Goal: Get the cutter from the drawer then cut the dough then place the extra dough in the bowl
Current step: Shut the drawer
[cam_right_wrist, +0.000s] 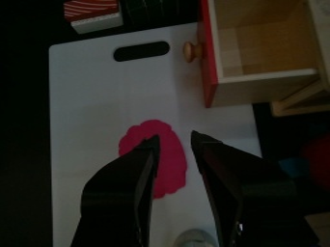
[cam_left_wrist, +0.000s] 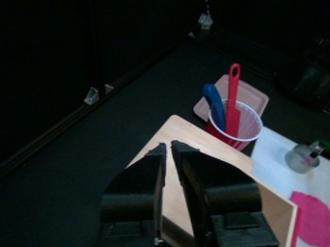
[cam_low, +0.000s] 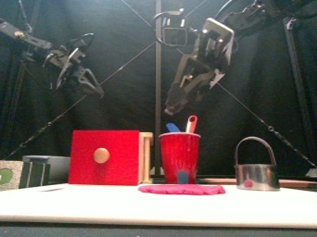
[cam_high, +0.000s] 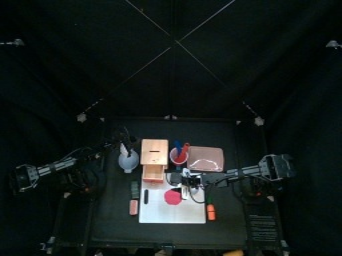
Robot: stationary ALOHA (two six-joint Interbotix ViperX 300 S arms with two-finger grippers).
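Note:
The metal cutter [cam_low: 257, 172] stands on the white board [cam_low: 158, 209], right of the red cup [cam_low: 180, 157] with its two knives. Flat pink dough [cam_low: 181, 189] lies in front of the cup. In the right wrist view the dough [cam_right_wrist: 161, 170] lies straight under my right gripper [cam_right_wrist: 175, 143], which hangs open and empty well above the board [cam_right_wrist: 91, 116]. The wooden box's drawer [cam_right_wrist: 264, 43] is pulled out and empty, its red front [cam_low: 104, 157] facing forward. My left gripper [cam_left_wrist: 171, 154] is shut, raised over the box top [cam_left_wrist: 213, 159].
A grey bowl [cam_low: 46, 170] stands left of the box. The pink tray [cam_high: 205, 155] lies behind the board, right of the cup [cam_high: 178, 153]. Small toy foods lie at the board's front left [cam_high: 131, 207] and front right [cam_high: 211, 212].

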